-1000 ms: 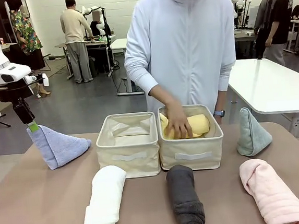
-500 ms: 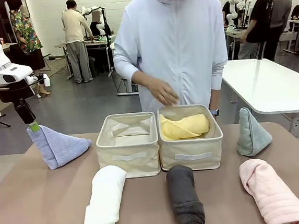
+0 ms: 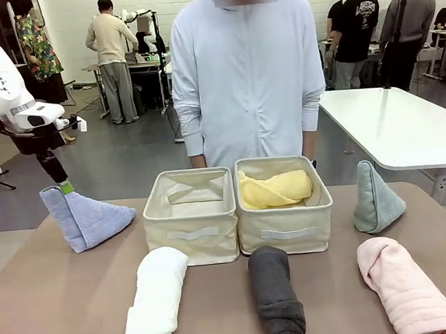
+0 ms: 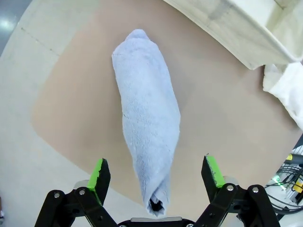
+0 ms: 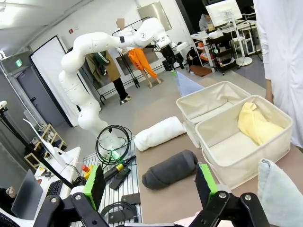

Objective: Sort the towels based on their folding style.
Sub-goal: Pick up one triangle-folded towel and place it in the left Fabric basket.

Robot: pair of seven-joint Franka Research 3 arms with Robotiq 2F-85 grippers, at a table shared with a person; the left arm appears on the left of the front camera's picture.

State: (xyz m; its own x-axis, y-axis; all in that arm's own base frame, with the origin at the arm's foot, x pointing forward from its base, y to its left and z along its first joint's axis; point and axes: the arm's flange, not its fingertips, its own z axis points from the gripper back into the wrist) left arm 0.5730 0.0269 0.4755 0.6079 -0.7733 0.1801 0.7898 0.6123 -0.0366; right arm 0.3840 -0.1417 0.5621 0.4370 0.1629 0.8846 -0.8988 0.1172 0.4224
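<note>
Tan tabletop (image 3: 63, 306) before grey floor (image 3: 129, 159) and white wall (image 3: 69, 16), left gripper (image 4: 154, 161) spread above lavender-blue towel (image 4: 147, 109), right gripper (image 5: 150, 171) spread too.

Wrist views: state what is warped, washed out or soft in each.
Left wrist view: blue towel sharp, bin washed out pale, light even. Right wrist view: whole scene tilted, yellow towel crisp, green towel near the lens looks softer.
</note>
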